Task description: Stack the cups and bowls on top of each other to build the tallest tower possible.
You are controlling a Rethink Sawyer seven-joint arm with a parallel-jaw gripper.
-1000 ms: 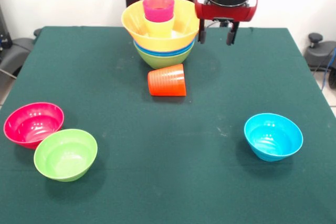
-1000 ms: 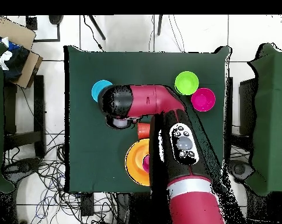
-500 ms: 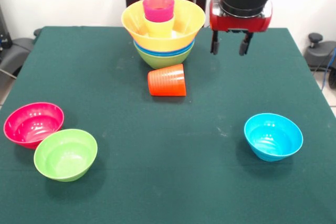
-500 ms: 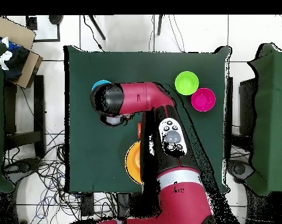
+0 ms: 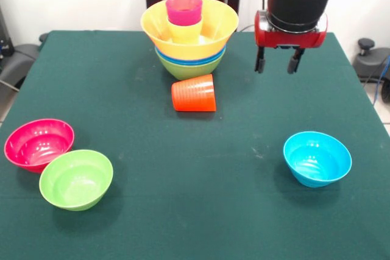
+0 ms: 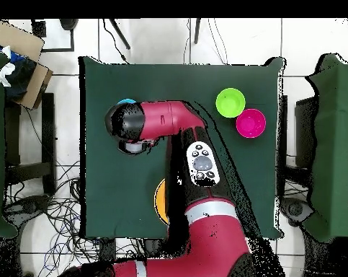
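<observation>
The tower (image 5: 189,50) stands at the far middle of the table: a green bowl lowest, blue rims above it, then a wide orange-yellow bowl (image 5: 210,25). Inside that bowl a yellow cup (image 5: 184,31) carries a magenta cup (image 5: 184,9). A ribbed orange-red cup (image 5: 194,93) lies on its side just in front of the tower. My gripper (image 5: 278,65) hangs open and empty to the right of the tower, above the cloth. A light-blue bowl (image 5: 317,158) sits well in front of the gripper. In the overhead view the arm hides most of the tower.
A pink-red bowl (image 5: 39,143) and a green bowl (image 5: 76,178) touch each other at the near left, also seen as the green bowl (image 6: 230,102) and pink-red bowl (image 6: 250,123) from overhead. Chairs, boxes and cables surround the green table (image 6: 97,180).
My gripper has travelled to the right, away from the tower, and come slightly lower, staying open. The cups and bowls have not moved.
</observation>
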